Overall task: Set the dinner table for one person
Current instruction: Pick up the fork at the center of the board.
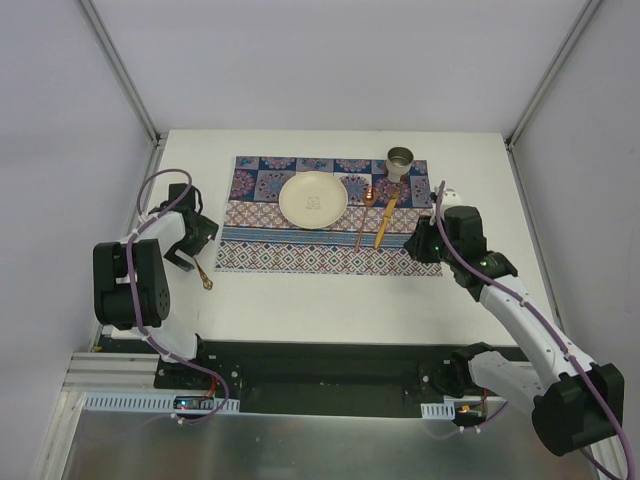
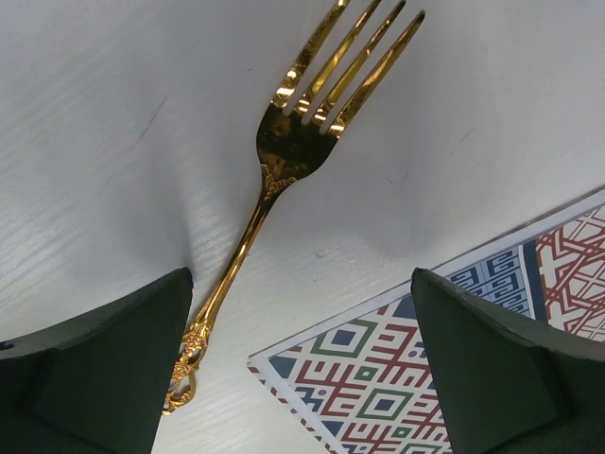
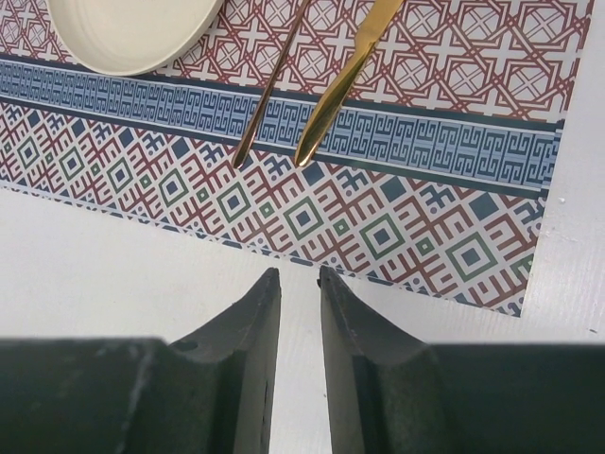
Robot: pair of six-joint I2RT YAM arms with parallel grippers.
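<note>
The white dinner table (image 1: pixel 330 300) bears a blue-and-red patterned placemat (image 1: pixel 330 245). On the mat lie a cream plate (image 1: pixel 313 198), a copper spoon (image 1: pixel 364 222), a gold knife (image 1: pixel 385 222) and a metal cup (image 1: pixel 400 160). A gold fork (image 1: pixel 204 275) lies on the bare table just off the mat's near left corner. My left gripper (image 1: pixel 190 252) hovers open over the fork (image 2: pixel 284 161), whose handle end lies by the left finger (image 2: pixel 104 359). My right gripper (image 1: pixel 415 245) is shut to a narrow gap and empty, at the mat's near right edge (image 3: pixel 378 227), short of the spoon (image 3: pixel 269 95) and knife (image 3: pixel 345 80).
Aluminium frame rails (image 1: pixel 120 70) rise at the table's far corners, with white walls on both sides. The black arm bases (image 1: pixel 330 375) sit along the near edge. The plate's rim (image 3: pixel 132 33) shows at the top left of the right wrist view.
</note>
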